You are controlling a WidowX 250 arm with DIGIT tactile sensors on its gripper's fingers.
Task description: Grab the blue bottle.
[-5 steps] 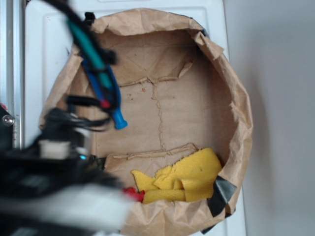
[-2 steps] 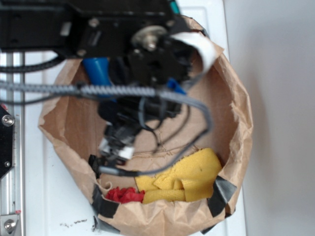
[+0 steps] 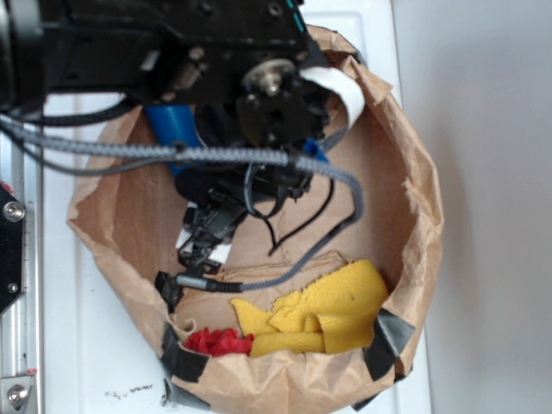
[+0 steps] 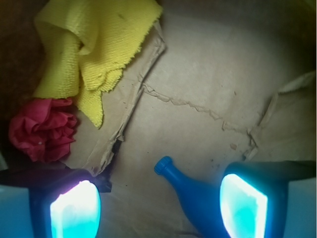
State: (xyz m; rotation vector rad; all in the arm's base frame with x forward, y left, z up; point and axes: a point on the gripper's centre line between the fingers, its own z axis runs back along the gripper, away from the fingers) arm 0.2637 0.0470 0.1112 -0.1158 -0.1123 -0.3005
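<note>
Though no writing's legible, open pincer [image 4: 158, 208] straddles blue bottle [image 4: 190, 196].

A brown paper bag [image 3: 414, 172] holds a blue bottle [image 4: 190, 196], yellow cloth [image 3: 332, 315] and red cloth [image 3: 216, 341].

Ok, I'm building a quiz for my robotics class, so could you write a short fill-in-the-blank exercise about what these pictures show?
1. The bottle lying on the brown paper is ____ in colour.
2. In the wrist view, the crumpled red item lies right beside the ____ cloth.
3. The claw is ____, with the bottle's body near one finger and nothing gripped.
4. Everything sits inside a brown ____ bag with its rim rolled down.

Missing words: blue; yellow; open; paper
</note>
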